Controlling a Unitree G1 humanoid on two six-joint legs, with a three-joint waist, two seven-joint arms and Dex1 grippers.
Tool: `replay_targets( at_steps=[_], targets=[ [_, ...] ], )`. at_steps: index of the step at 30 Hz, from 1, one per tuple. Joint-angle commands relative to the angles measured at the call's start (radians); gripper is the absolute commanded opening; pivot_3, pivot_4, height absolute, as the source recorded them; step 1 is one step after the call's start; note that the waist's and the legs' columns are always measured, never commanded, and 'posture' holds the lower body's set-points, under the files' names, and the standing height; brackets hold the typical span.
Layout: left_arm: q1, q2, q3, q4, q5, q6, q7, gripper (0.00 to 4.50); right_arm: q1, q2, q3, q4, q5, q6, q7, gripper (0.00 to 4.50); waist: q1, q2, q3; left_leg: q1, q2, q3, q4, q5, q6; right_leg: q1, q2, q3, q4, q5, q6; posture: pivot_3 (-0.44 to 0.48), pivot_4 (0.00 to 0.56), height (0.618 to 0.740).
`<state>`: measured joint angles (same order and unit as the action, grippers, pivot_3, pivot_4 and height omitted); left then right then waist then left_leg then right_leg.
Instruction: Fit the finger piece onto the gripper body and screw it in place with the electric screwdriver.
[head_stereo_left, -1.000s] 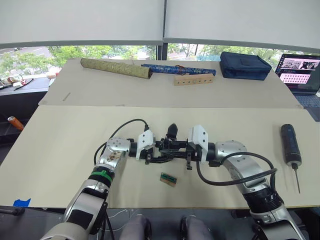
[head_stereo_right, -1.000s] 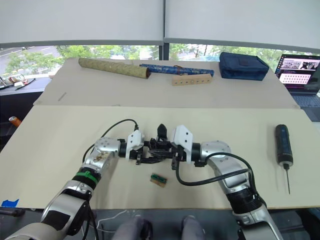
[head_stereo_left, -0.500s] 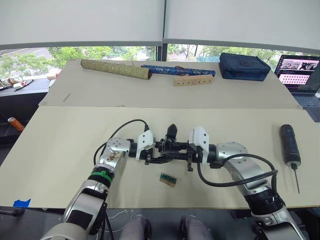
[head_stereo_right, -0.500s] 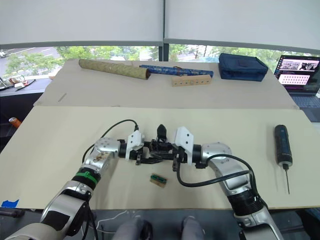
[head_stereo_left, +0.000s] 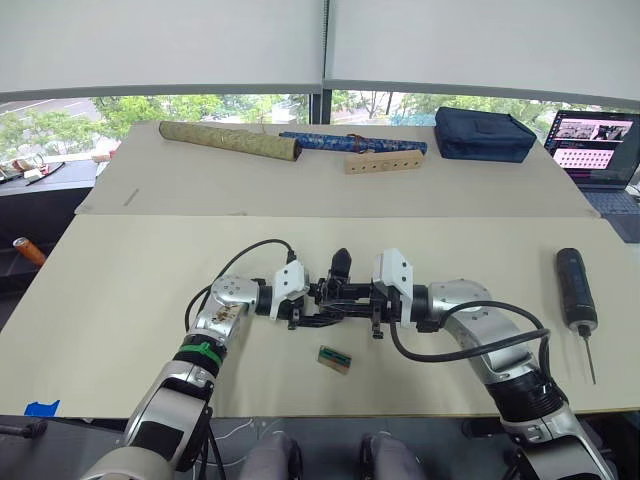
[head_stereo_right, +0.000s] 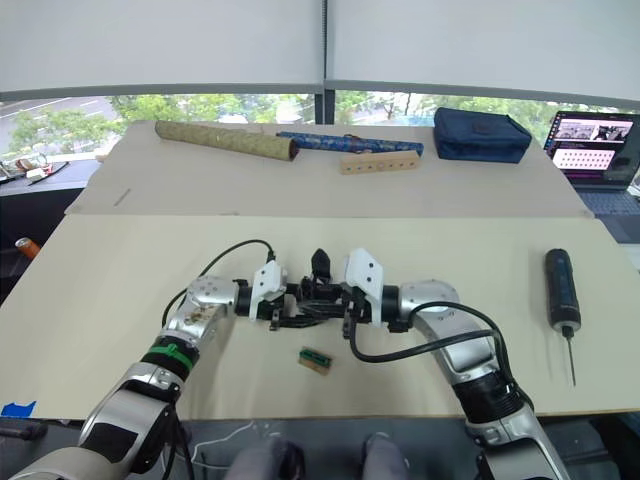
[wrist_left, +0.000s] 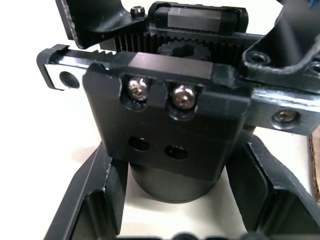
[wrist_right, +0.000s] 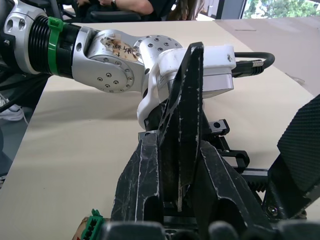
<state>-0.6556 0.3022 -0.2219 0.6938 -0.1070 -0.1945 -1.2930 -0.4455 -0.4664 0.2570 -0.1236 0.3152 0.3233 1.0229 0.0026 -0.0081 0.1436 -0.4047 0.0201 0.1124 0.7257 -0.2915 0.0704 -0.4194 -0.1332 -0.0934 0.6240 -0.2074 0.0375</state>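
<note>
Beige table (head_stereo_left: 120, 300): gripper body (head_stereo_left: 338, 293) clamped by left pincer (head_stereo_left: 312, 305), finger piece (wrist_right: 182, 125) by right pincer (head_stereo_left: 358, 305).

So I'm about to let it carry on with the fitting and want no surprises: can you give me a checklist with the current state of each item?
1. Left gripper around the gripper body: ok.
2. Right gripper clamped on the finger piece: ok.
3. Finger piece seated on the body: cannot tell.
4. Electric screwdriver lying free on the table, off to the robot's right: ok.
5. Small green-and-tan block apart from both grippers: ok.
</note>
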Motion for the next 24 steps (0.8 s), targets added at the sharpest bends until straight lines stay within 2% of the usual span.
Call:
replay_targets(
  at_steps=[1, 24],
  targets=[
    [0.035, 0.008, -0.044, 0.020, 0.043, 0.033, -0.015, 2.31, 0.018, -0.029, 0.028, 0.034, -0.031, 0.070, 0.001, 0.39, 0.000, 0.000, -0.001, 0.000, 0.000, 0.000, 0.000, 0.000, 0.000, 0.000, 0.000, 0.000, 0.000, 0.000, 0.000, 0.000, 0.150, 0.740],
    [0.049, 0.019, -0.047, 0.003, 0.041, 0.050, -0.017, 2.31, -0.027, -0.024, 0.009, 0.032, 0.008, 0.064, 0.039, 0.39, -0.003, -0.001, -0.006, 0.000, 0.001, 0.000, 0.000, 0.000, 0.000, -0.001, 0.000, 0.000, 0.000, 0.000, 0.000, 0.000, 0.150, 0.740]
  ],
)
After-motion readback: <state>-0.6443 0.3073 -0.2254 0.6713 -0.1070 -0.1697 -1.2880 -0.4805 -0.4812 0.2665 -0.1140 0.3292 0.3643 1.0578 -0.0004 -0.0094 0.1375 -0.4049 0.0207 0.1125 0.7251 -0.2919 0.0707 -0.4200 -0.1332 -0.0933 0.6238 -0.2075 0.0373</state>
